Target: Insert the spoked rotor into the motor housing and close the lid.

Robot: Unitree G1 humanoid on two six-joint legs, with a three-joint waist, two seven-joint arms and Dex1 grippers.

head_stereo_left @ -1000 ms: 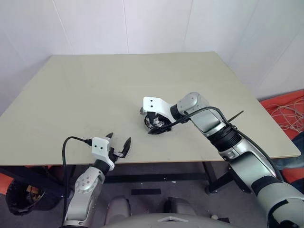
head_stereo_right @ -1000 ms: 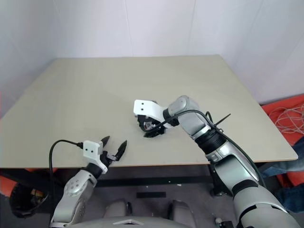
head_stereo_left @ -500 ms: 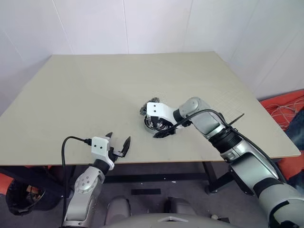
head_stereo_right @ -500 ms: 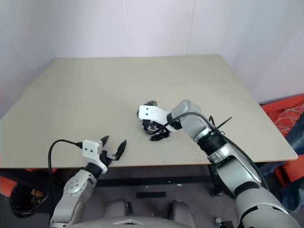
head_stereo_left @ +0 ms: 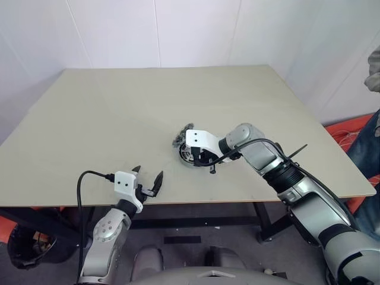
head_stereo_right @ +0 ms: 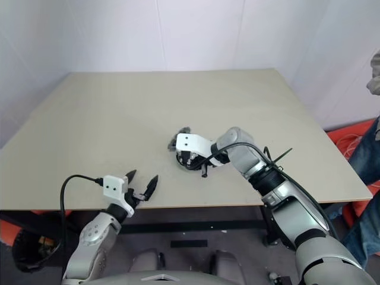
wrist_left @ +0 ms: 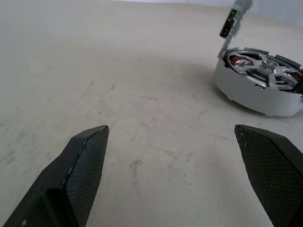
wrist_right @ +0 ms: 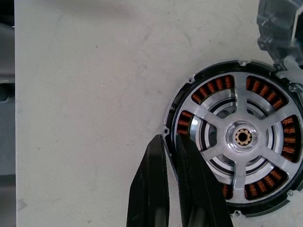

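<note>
The spoked rotor (wrist_right: 241,138) lies flat on the table, its silver spokes over the copper windings of the motor housing (wrist_right: 214,86), inside one dark rim. The grey notched lid (wrist_right: 282,26) stands tilted open at that rim, on the far side (head_stereo_left: 181,136). My right gripper (wrist_right: 169,140) hangs over the motor (head_stereo_left: 189,155), pointing down, shut. Its tips sit at the rim's edge, and I cannot tell whether they pinch it. My left gripper (head_stereo_left: 148,180) hovers open and empty at the table's near edge, well short of the motor (wrist_left: 259,81).
The beige table (head_stereo_left: 119,113) stretches wide around the motor. A person (head_stereo_left: 373,65) stands at the far right, beyond the table's right edge, near an orange sheet with cables (head_stereo_left: 347,127) on the floor.
My right gripper has gone from open to shut and sunk slightly toward the motor, uncovering the lid behind it. More of the person shows at the right edge. The left arm has stayed still.
</note>
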